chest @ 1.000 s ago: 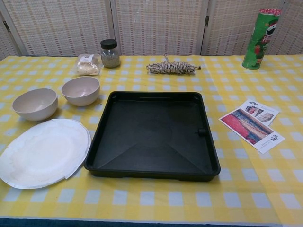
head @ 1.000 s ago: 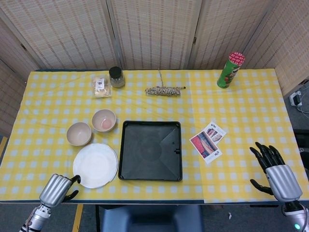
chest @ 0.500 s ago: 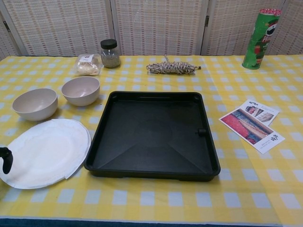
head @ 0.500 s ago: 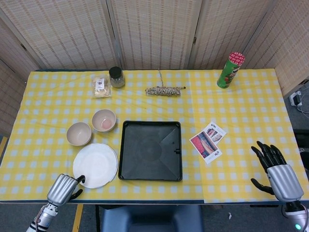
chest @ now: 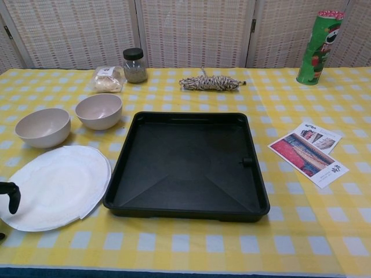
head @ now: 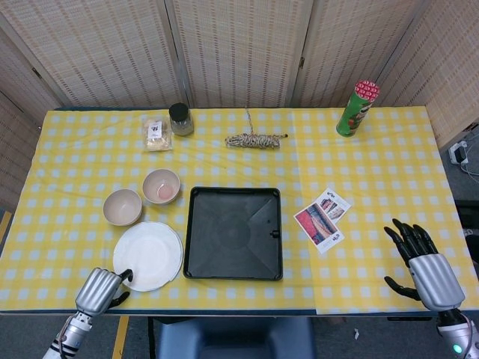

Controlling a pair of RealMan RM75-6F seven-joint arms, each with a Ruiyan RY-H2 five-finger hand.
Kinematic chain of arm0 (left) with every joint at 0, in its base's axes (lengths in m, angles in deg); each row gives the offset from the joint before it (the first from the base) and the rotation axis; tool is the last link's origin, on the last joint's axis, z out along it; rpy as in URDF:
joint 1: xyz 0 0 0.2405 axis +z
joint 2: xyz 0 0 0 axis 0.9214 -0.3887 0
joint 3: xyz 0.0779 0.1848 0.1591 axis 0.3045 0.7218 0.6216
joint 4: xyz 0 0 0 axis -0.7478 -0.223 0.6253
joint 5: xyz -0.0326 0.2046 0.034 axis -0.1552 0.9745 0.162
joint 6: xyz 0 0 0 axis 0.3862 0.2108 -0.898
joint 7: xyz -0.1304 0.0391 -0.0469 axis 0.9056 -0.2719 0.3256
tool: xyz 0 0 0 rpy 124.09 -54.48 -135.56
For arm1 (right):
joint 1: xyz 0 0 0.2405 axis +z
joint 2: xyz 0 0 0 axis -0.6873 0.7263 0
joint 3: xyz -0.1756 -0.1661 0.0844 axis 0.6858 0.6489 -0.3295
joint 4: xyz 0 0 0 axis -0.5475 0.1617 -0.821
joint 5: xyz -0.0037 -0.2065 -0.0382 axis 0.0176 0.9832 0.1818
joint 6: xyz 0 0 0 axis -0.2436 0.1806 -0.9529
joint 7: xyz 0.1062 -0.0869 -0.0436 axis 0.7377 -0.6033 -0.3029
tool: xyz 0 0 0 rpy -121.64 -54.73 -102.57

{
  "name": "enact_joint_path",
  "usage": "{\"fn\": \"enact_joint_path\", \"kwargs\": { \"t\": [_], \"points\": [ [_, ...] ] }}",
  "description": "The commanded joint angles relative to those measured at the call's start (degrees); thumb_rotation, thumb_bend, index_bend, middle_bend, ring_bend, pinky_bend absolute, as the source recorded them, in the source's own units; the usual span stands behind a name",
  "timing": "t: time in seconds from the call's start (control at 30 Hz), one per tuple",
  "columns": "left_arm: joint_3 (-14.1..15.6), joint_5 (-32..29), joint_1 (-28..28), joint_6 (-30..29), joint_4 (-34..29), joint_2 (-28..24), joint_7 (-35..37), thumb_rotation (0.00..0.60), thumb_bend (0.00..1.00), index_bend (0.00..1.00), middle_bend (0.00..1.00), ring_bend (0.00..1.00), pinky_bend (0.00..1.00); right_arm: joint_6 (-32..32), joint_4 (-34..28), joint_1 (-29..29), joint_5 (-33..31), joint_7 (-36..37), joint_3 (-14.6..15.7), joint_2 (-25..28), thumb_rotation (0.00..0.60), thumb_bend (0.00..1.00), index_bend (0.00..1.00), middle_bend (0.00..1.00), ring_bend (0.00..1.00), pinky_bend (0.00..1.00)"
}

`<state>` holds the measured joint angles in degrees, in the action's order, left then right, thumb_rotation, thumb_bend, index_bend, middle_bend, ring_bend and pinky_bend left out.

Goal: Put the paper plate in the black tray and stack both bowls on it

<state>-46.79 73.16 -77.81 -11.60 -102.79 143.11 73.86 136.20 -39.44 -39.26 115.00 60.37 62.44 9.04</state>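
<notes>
Paper plate [head: 148, 256] lies flat on the yellow checked tablecloth [head: 389, 179], just left of the black tray [head: 233, 233] and not in it; its near right edge looks torn or folded. Behind the plate stand the two bowls, the left bowl [head: 123, 206] and the right bowl [head: 161, 186], side by side and close together, neither stacked. The left hand [head: 103, 286] sits at the table's front edge with a dark fingertip [chest: 11, 194] at the plate's near left rim; whether it touches or pinches the rim cannot be told, since the chest view shows only that tip. The right hand [head: 419, 262] hovers over the table's right front corner, fingers spread and holding nothing. Right of the tray lies a printed leaflet [chest: 308, 153] with pictures; its writing is too small to read. At the far side stand a green crisp tube [chest: 319, 41] carrying the Pringles face, a dark-lidded jar [chest: 134, 65], a wrapped packet [chest: 107, 79] with an unreadable label, and a coil of rope [chest: 210, 83].
</notes>
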Motion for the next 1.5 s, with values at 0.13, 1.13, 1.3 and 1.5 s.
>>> {"fn": "enact_joint_path", "kwargs": {
  "t": [0.13,1.13,1.3,1.5],
  "points": [
    [-0.5,0.1,-0.7,-0.7,2.6,2.2,1.3,0.600,0.29,0.54,1.00,1.00,1.00,-0.1,-0.2,-0.2,-0.7,-1.8,-0.2,-0.5,0.600,0.24,0.00,0.00,0.02,0.05],
    [-4.0,1.7,-0.5,-17.7,14.0,8.0,10.5,0.600,0.48,0.64,1.00,1.00,1.00,-2.5,-0.4,0.6,-2.4,-3.7,-0.5,-1.0,0.600,0.24,0.00,0.00,0.00,0.04],
    [-4.9,1.1,-0.2,-19.7,11.6,6.6,10.1,0.600,0.48,0.64,1.00,1.00,1.00,-2.8,-0.5,0.8,-3.0,-3.5,-0.8,-0.8,0.600,0.24,0.00,0.00,0.00,0.04],
    [-3.2,2.6,0.3,-20.2,7.5,5.5,9.3,0.600,0.49,0.64,1.00,1.00,1.00,-2.6,-0.5,0.8,-2.7,-2.6,-0.8,-0.4,0.600,0.24,0.00,0.00,0.00,0.04]
  ]
}}
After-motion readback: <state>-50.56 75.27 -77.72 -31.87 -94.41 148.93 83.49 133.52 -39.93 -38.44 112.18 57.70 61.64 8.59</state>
